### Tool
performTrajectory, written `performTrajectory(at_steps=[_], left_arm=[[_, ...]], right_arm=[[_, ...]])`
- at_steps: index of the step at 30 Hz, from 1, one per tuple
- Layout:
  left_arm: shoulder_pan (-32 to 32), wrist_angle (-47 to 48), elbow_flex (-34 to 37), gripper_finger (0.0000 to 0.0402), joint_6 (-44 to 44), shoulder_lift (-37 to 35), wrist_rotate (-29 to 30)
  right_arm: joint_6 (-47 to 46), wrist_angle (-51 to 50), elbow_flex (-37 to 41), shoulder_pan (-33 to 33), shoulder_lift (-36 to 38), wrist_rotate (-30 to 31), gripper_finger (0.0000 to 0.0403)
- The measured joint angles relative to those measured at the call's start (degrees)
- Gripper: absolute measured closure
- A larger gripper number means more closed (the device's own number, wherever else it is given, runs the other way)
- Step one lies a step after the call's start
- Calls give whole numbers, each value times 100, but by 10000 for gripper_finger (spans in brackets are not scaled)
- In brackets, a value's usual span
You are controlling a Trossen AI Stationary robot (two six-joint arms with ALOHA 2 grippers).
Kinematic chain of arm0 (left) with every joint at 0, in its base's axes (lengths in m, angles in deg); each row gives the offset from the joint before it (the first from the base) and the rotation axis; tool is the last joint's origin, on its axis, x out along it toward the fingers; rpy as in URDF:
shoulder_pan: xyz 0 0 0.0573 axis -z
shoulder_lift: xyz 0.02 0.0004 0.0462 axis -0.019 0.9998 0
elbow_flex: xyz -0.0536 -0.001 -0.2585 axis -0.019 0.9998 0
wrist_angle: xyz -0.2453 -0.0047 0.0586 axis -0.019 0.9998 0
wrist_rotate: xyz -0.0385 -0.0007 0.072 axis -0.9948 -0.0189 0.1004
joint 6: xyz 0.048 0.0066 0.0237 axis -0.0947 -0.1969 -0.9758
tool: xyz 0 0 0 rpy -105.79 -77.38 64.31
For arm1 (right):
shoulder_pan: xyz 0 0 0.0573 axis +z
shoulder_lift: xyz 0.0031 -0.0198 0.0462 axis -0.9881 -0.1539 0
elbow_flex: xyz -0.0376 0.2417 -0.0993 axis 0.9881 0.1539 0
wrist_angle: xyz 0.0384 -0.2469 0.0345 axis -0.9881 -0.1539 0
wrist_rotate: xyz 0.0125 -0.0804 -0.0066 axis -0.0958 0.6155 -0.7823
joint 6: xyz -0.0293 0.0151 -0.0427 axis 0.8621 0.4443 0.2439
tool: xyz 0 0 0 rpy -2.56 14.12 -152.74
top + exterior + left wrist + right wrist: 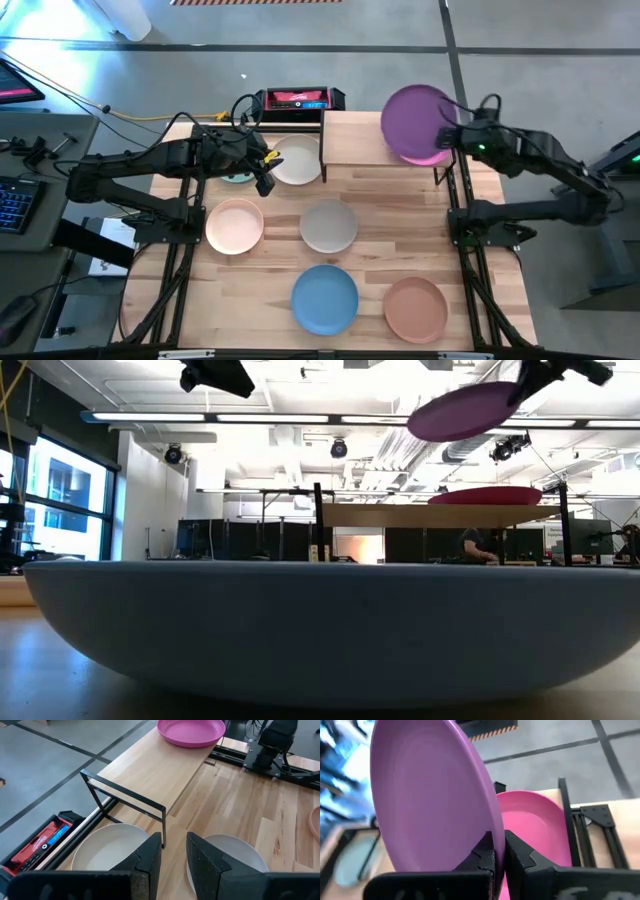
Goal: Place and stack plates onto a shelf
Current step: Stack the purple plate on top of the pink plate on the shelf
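Note:
My right gripper [447, 138] is shut on the purple plate [415, 122], which hovers over the right end of the shelf [352, 140]. Below it the magenta plate [535, 830] rests flat on the shelf board [400, 515]. My left gripper [174, 855] is narrowly open and touches nothing. It hangs above the table between the cream-white plate [297, 160] and the teal plate [237, 178], which the arm partly hides. The peach-pink [234, 225], grey [328, 226], blue [324, 299] and terracotta [415, 309] plates lie flat on the table. My right gripper pinches the purple plate's rim [489, 839] on the side toward the table's right edge. One finger lies on the inner face and one on the underside. The fingers come from the table's right. The plate [465, 410] is lifted clear and slopes down away from the fingers, above the magenta plate.
The shelf's left half [150, 770] is bare wood. A red and black device [297, 99] sits at the table's far edge behind the cream-white plate. Both arms' black frames run along the table's left and right sides.

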Motion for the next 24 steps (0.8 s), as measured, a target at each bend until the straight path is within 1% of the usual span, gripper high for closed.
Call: performTrajectory(at_steps=[5,9,17,20,24], left_arm=[[0,-2,0,323,0,0,7],[0,0,0,323,0,0,17],[0,0,0,323,0,0,17],[0,-2,0,323,0,0,17],[0,-2,0,323,6,0,14]], right_arm=[[-794,218,850,-247,800,25,403],[-1513,357,1393,-428,1162,-90,403],[-2589,900,2198,-651,1247,-175,403],[-2710,1253,2367,-703,1247,-169,403],[-2802,1464,2512,-803,1165,-175,403]])
